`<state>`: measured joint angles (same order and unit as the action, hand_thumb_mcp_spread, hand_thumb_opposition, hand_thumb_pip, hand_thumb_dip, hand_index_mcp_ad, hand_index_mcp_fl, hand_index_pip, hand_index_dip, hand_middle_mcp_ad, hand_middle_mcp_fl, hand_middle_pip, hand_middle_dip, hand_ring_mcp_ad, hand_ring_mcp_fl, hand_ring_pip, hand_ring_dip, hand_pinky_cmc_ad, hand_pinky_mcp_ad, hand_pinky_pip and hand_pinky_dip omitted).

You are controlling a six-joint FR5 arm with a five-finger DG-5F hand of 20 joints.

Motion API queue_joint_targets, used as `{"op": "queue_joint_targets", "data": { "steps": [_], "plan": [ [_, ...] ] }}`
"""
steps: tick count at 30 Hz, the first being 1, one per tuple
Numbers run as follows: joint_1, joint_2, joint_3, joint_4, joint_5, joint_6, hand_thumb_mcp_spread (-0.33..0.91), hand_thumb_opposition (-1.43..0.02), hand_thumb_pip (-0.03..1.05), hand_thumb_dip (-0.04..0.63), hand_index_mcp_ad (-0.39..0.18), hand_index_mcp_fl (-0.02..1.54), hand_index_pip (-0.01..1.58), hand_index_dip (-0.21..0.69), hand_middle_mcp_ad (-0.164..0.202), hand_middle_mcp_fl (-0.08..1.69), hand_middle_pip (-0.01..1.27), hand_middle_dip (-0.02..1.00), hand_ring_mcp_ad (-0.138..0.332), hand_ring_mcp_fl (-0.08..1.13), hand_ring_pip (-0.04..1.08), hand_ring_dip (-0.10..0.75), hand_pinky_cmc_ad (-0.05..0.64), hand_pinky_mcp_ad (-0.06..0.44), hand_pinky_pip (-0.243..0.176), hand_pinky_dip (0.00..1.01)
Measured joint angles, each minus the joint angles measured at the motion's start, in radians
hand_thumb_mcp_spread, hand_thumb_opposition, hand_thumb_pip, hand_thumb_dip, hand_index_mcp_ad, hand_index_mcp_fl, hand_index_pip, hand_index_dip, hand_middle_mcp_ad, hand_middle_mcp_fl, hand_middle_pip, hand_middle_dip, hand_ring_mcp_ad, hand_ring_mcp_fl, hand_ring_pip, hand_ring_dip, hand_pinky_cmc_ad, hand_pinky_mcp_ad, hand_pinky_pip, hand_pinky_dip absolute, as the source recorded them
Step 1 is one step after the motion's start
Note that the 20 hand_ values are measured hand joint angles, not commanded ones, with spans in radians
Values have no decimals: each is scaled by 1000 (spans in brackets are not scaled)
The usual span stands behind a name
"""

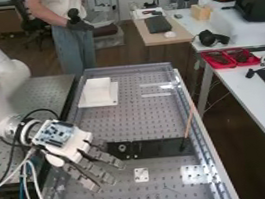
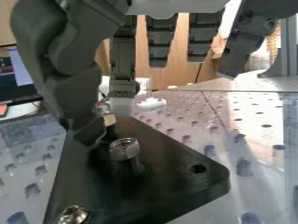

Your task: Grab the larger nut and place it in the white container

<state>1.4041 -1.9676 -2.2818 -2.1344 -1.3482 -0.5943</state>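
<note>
Hand: the hand point(image 1: 72, 148) is mostly closed above the left part of the perforated bench point(image 1: 155, 120), its index finger bent toward the thumb and the other three extended; the wrist view shows the thumb bent beside the posts.
Silver nut: the hexagonal silver nut point(image 2: 124, 149) sits on an upright post near one end of the black plate point(image 2: 159, 195), just beside the thumb; I can't tell if it is the larger one.
Brass-coloured piece: the brass-coloured piece point(image 2: 110, 120) is by the thumb's tip, partly hidden.
White container: the white container point(image 1: 98, 89) stands on a flat white base near the bench's far left corner, its inside hidden.
Red trays: the red trays point(image 1: 218, 59) on the white side table point(image 1: 253, 94) hold dark items too small to identify.
Brush: the thin brush point(image 1: 189, 124) slants up from the black plate's right end.
</note>
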Motion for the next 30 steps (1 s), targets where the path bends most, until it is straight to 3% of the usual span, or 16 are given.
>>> {"op": "queue_joint_targets", "data": {
  "steps": [16,20,30],
  "plan": [
    [1,-3,-4,23,-3,-2,408,-836,667,239,-126,12,1567,218,35,82,134,237,162,-3,80,96,328,250,-75,393],
    [0,-6,-3,26,-3,-5,419,-836,667,239,-126,87,1567,202,35,115,134,234,162,-3,82,96,323,229,-77,365],
    [1,-14,0,24,-2,-7,415,-822,665,239,-120,131,1560,171,35,134,134,237,162,-3,80,98,323,230,-59,333]
  ]
}}
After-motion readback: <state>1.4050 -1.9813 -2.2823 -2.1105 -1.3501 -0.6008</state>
